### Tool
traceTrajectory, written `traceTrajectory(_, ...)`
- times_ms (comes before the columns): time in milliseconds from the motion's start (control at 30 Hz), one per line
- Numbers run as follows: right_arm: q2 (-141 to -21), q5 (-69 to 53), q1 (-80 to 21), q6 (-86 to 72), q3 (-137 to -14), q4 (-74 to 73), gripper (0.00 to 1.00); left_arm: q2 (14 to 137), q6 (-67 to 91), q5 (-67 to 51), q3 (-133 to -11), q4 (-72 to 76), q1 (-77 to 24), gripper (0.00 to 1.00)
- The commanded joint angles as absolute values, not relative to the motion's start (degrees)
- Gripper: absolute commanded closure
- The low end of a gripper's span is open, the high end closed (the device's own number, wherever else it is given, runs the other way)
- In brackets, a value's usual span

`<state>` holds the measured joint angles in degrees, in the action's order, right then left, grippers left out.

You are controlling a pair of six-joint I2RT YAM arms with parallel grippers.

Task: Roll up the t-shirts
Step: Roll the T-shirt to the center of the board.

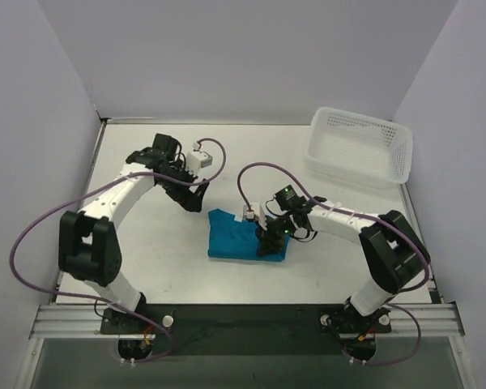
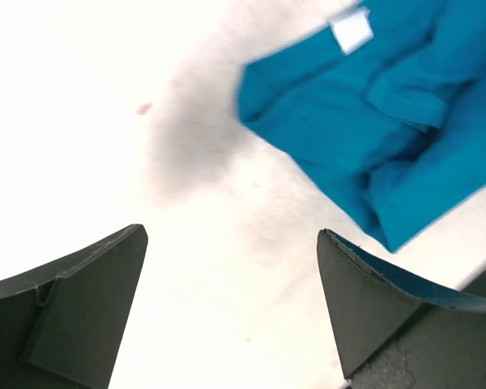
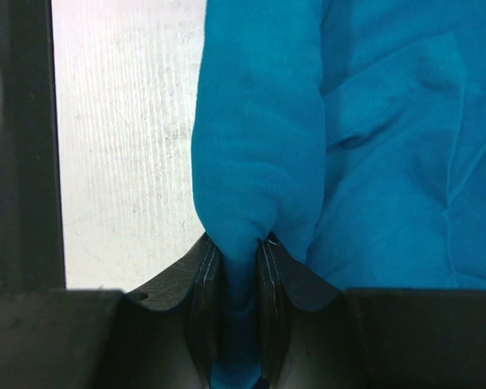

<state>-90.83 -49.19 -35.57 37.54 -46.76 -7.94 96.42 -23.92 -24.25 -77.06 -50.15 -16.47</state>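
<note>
Presently I judge the task partway done: the plain teal-blue soft cloth t-shirt (image 1: pixel 236 241) lies on the table near its middle, between the two arms, folded into a compact, wrinkled bundle rather than a tight roll. The right gripper (image 3: pixel 241 251) is clenched on a fold at the bundle's front edge. The left gripper (image 1: pixel 194 200) hangs over bare surface near the shirt's far-left corner, jaws released and holding nothing. Rolling and tidying remain. Plain pale walls (image 1: pixel 251 57) enclose the cell; the white table (image 1: pixel 146 243) is bare around the shirt. A white plastic mesh basket (image 1: pixel 358 174) stands at the far right corner.
</note>
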Motion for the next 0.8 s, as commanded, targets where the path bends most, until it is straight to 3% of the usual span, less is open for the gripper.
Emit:
traceTrajectory(0,-97.10,-58.34,-32.35,31.47,-53.51,-14.94,1.00,82.91,-19.67,-13.27,-70.17,-33.63,-17.84,0.03)
traceTrajectory(133,-102.03,-62.66,-27.78,25.76,-56.76,-15.90,1.00,66.40,-31.42,-10.90,-56.72,-19.97,-28.52,0.03)
traceTrajectory(233,-104.49,-65.03,-25.32,21.72,-58.00,-15.56,1.00,61.37,-38.20,-6.86,-48.37,-15.56,-35.74,0.03)
traceTrajectory(367,-107.75,-68.98,-23.82,18.64,-60.02,-17.22,1.00,59.77,-49.99,-6.95,-41.59,-17.59,-43.76,0.03)
traceTrajectory(567,-112.93,-73.81,-21.36,14.33,-61.34,-18.19,1.00,57.83,-65.90,-0.45,-25.35,2.43,-52.64,0.03)
traceTrajectory(767,-116.89,-76.72,-18.37,9.76,-61.96,-18.63,1.00,63.19,-72.85,0.79,-22.06,12.91,-54.93,0.07)
